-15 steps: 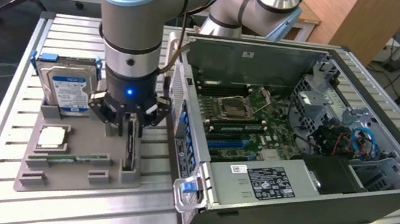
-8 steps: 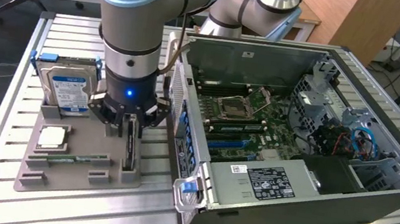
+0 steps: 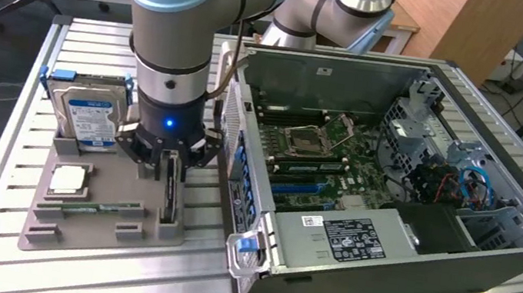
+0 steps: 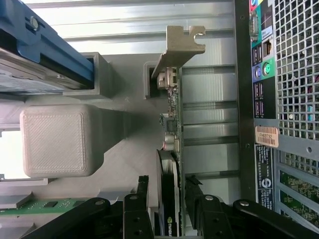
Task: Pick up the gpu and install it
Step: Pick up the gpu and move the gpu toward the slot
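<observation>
Grey tray [image 3: 92, 203], exterior view: found the gpu [image 3: 169, 199] standing on edge in its slot, just beside the open computer case [image 3: 495, 251], gripper [image 3: 172, 163] straddling its top. Wrist view: saw fingers [image 4: 142, 196] spread wide either side of the gpu [image 4: 172, 144], not clamped.

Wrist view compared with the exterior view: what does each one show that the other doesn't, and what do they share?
Wrist view: a close look at the gpu's tan bracket with its notched end, plus the rear ports and an orange tag on the back of the case. Exterior view: the motherboard inside the open case, and the arm reaching down. Both: the open gripper straddling the gpu, which stands on edge, with the hard drive and memory stick nearby.
</observation>
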Action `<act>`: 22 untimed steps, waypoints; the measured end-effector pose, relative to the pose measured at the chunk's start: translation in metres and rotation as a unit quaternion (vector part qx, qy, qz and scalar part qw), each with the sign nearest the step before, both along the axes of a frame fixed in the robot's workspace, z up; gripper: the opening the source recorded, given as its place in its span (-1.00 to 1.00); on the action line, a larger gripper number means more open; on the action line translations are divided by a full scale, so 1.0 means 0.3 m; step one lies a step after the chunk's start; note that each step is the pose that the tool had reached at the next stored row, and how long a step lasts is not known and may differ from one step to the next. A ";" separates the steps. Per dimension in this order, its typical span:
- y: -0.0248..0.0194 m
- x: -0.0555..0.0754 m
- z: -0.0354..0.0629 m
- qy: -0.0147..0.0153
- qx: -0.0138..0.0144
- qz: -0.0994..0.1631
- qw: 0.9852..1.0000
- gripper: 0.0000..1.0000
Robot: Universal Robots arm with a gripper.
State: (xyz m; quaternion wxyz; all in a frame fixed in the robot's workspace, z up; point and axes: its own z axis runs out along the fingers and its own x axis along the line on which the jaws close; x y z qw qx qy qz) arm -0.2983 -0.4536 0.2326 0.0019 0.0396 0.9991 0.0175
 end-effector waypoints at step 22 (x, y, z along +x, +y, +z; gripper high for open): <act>0.000 0.000 -0.002 0.000 0.000 0.000 1.000 -0.44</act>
